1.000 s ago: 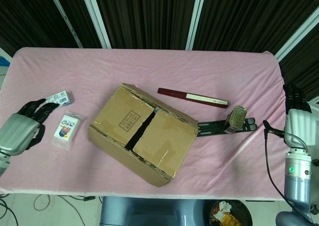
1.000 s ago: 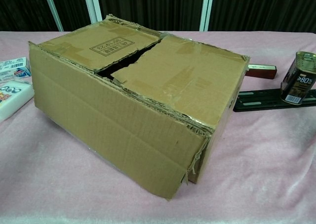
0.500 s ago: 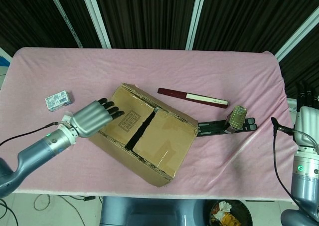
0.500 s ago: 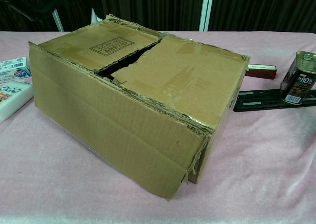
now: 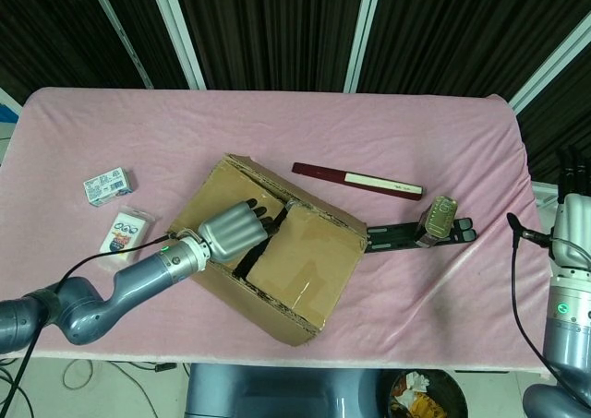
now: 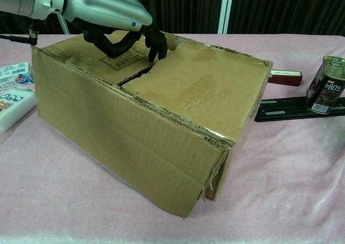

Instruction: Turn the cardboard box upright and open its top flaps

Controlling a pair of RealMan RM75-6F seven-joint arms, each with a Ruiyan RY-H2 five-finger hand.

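The left hand [image 5: 235, 231] rests on the box [image 5: 305, 261], fingers [image 6: 156, 42] curled at the flap seam, holding nothing. The right hand's [image 5: 574, 180] fingers are open.

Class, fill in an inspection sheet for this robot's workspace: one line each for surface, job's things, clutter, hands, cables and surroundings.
Surface: table covered by a wrinkled pink cloth.
Job's things: cardboard box sits with its top flaps facing up, closed, a dark gap along the seam.
Clutter: dark red flat case, tin can standing on a black bracket, two small packets near the table's left end.
Hands: left hand over the box top, fingertips at the seam; right hand beyond the table's right edge, holding nothing seen, fingers partly cropped.
Cables: black cable along the right arm; thin one by the left forearm.
Surroundings: dark curtains with white frames behind; waste bin below the front edge.
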